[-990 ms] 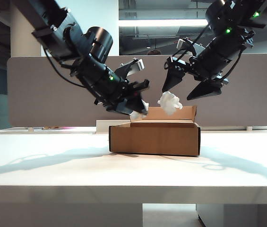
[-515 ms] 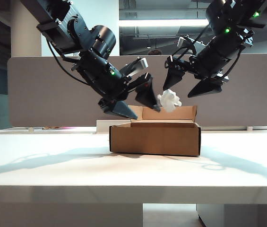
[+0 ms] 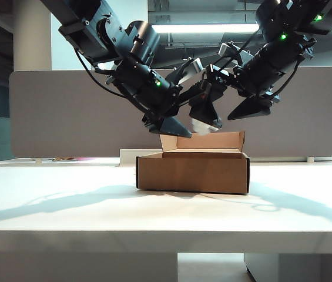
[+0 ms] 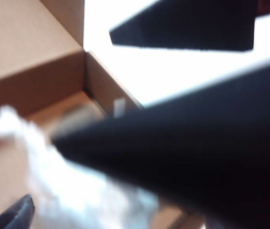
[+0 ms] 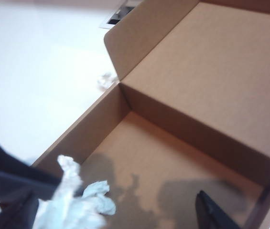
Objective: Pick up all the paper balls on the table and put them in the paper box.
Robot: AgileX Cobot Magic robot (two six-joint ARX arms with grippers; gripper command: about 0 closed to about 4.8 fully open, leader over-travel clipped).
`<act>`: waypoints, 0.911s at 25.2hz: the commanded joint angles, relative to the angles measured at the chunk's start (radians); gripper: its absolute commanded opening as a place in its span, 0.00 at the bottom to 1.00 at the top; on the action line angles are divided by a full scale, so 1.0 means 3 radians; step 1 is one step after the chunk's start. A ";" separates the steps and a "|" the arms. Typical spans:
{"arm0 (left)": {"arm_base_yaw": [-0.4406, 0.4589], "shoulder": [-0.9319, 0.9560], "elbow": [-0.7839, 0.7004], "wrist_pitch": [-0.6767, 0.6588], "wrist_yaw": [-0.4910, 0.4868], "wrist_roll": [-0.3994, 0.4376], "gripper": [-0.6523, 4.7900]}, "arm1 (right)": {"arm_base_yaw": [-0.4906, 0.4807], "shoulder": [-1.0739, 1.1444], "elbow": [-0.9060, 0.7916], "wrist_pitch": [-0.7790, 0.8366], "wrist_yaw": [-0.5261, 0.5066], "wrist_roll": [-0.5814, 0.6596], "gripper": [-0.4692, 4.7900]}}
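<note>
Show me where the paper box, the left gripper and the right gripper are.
paper box (image 3: 192, 172), exterior view, front wall.
left gripper (image 3: 190, 121), exterior view, between its open fingertips.
right gripper (image 3: 236, 110), exterior view, between its open fingertips.

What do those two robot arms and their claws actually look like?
Both arms are black with rounded joints, thin black cables looping alongside and small green lights. The left claw and the right claw each end in two dark, pointed, wedge-shaped fingers, with pale grey parts behind them.
</note>
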 commanded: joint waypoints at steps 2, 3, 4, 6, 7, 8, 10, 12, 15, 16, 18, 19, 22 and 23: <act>-0.0028 -0.0014 0.0022 0.0193 -0.0031 0.0003 0.86 | 0.0003 -0.0018 0.0015 -0.0090 -0.0036 0.0032 1.00; -0.0028 -0.0014 0.0023 0.0201 -0.0031 0.0003 0.74 | 0.0003 -0.0018 0.0015 -0.0093 -0.0034 0.0032 1.00; -0.0028 -0.0014 0.0022 0.0212 -0.0031 0.0003 0.63 | 0.0003 -0.0018 0.0015 -0.0093 -0.0036 0.0032 1.00; -0.0028 -0.0014 0.0022 0.0219 -0.0032 0.0029 0.26 | 0.0003 -0.0018 0.0015 -0.0093 -0.0034 0.0032 1.00; -0.0028 -0.0014 0.0022 0.0219 -0.0031 0.0065 0.19 | 0.0003 -0.0018 0.0015 -0.0092 -0.0034 0.0032 1.00; -0.0028 -0.0014 0.0022 0.0217 -0.0032 0.0148 0.10 | 0.0003 -0.0018 0.0015 -0.0092 -0.0034 0.0032 1.00; -0.0027 -0.0014 0.0022 0.0216 -0.0034 0.0254 0.11 | 0.0003 -0.0018 0.0015 -0.0088 -0.0027 0.0027 1.00; -0.0018 -0.0014 0.0022 0.0216 -0.0066 0.0267 0.11 | -0.0017 -0.0025 0.0017 -0.0085 0.0004 0.0023 1.00; 0.0051 -0.0015 0.0025 0.0217 -0.0273 0.0327 0.11 | -0.0072 -0.0061 0.0017 -0.0094 0.0001 0.0024 1.00; 0.0092 -0.0015 0.0025 0.0217 -0.0371 0.0326 0.11 | -0.0092 -0.0081 0.0017 -0.0121 0.0000 0.0025 1.00; 0.0163 -0.0015 0.0025 0.0216 -0.0532 0.0326 0.11 | -0.0112 -0.0135 0.0017 -0.0209 0.0015 0.0024 1.00; 0.0221 -0.0015 0.0025 0.0216 -0.0612 0.0324 0.11 | -0.0131 -0.0165 0.0017 -0.0268 0.0010 0.0025 0.90; 0.0403 -0.0015 0.0028 0.0243 -0.0718 0.0326 0.12 | -0.0140 -0.0257 0.0017 -0.0474 0.0027 0.0024 0.51; 0.0462 -0.0014 0.0028 0.0261 -0.0716 0.0326 0.15 | -0.0140 -0.0287 0.0017 -0.0553 0.0027 0.0024 0.34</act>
